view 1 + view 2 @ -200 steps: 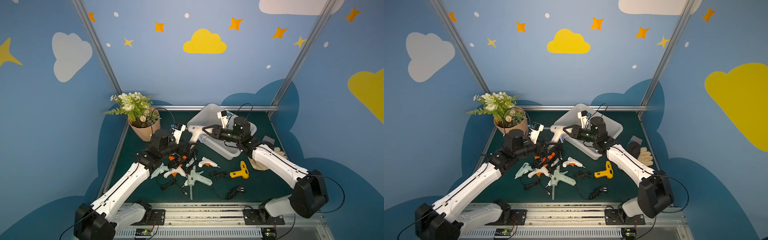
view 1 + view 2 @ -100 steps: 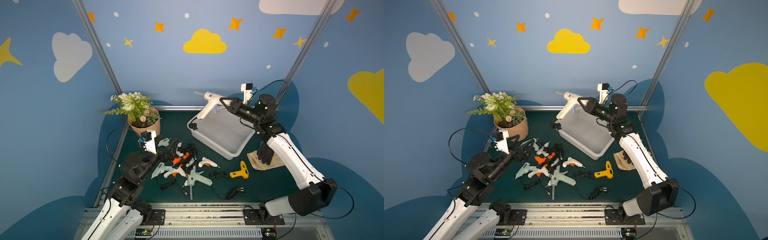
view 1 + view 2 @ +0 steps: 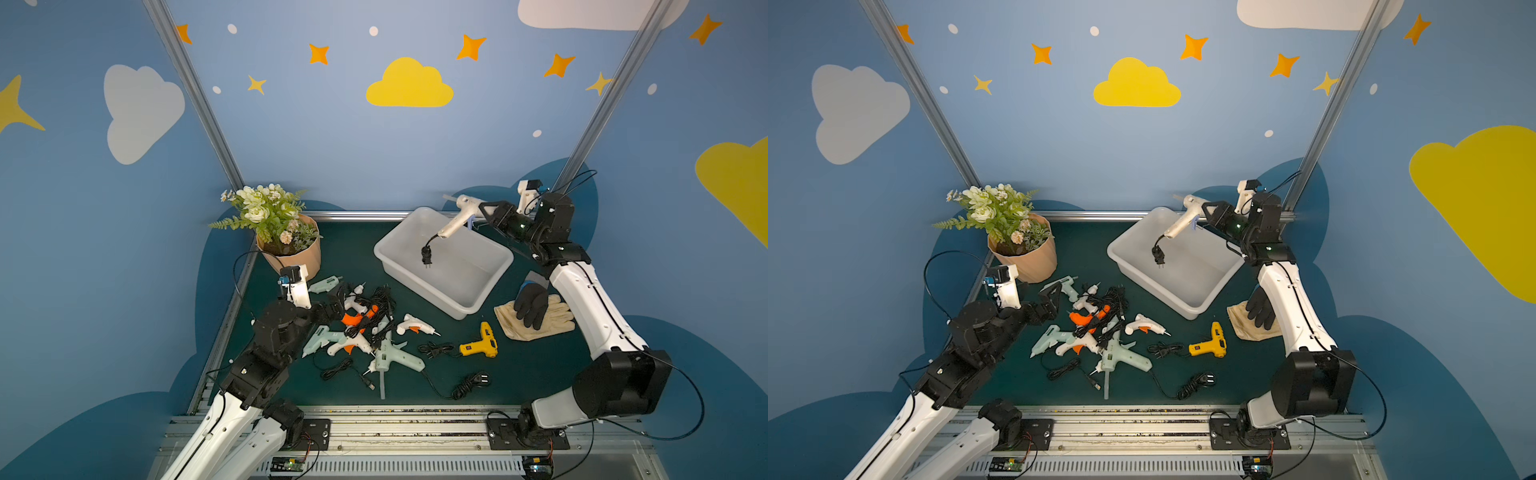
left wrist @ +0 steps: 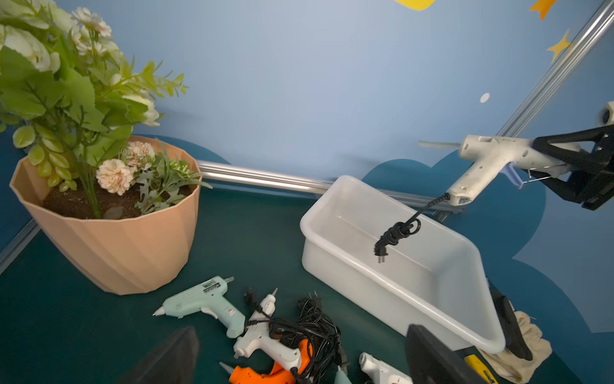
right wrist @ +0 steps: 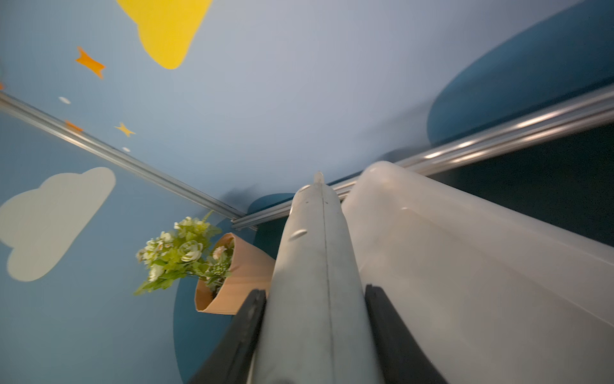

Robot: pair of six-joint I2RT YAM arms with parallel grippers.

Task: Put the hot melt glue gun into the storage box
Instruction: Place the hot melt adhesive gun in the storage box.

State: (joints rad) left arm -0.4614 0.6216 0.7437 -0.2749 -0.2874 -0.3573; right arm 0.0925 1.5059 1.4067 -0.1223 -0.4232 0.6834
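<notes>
Now that the right gripper [image 3: 484,212], clamped on the glue gun [image 3: 455,220], has lifted it above the box's [image 3: 419,286] far rim, the plug [image 3: 427,254] hangs over the box. The left gripper [image 3: 332,305], jaws apart, has backed away from the box, so lowering likely comes next.

The glue gun [image 3: 462,212] has been lifted above the storage box [image 3: 415,283].

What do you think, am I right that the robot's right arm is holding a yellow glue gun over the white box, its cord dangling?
Not quite. The glue gun in the right gripper is white, not yellow; the left wrist view shows it plainly. The rest stands: it is held over the storage box, its cord dangling.
</notes>
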